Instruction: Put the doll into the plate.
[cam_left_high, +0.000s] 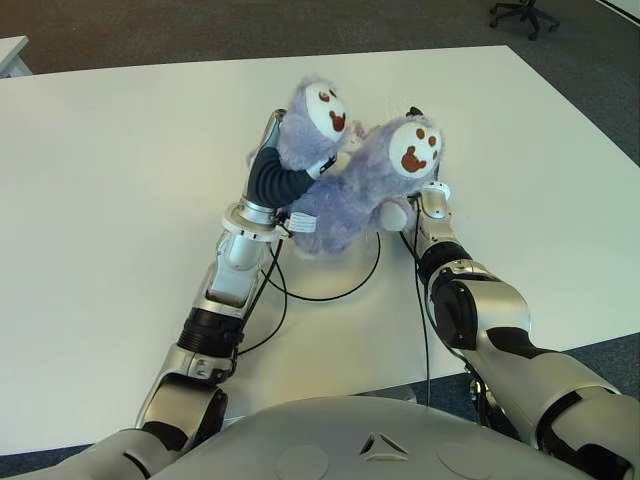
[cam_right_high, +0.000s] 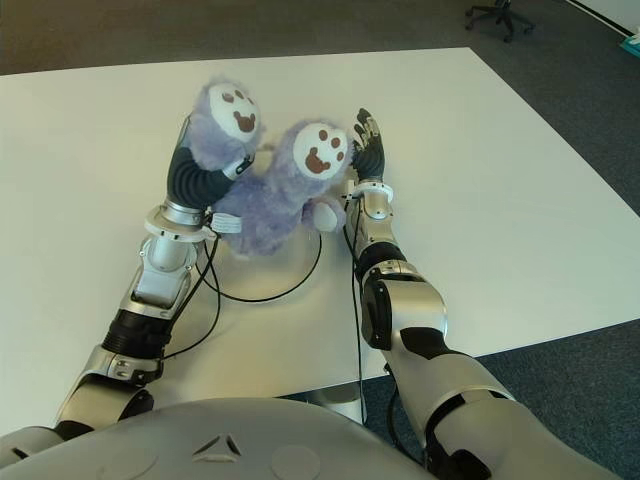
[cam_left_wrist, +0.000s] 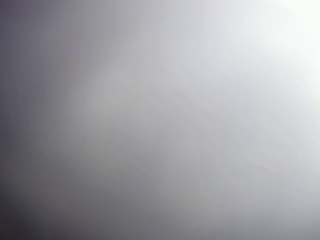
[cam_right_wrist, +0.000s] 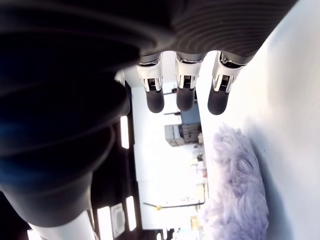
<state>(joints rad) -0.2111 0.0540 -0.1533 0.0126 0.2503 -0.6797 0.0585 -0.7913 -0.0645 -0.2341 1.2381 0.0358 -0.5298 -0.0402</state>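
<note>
White table (cam_left_high: 120, 180), no plate seen. Left hand (cam_left_high: 285, 150) in doll (cam_left_high: 350, 190), grip unclear; right hand (cam_right_high: 367, 150) at 3 o'clock, fingers extended, empty. Placement pending.

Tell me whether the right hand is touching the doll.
Apart: in the right eye view, the right hand stands open beside the doll.

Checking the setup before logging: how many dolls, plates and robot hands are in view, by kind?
Doll: 1
Plate: 0 in view
Hands: 2, the left hand and the right hand
Total: 3
</note>
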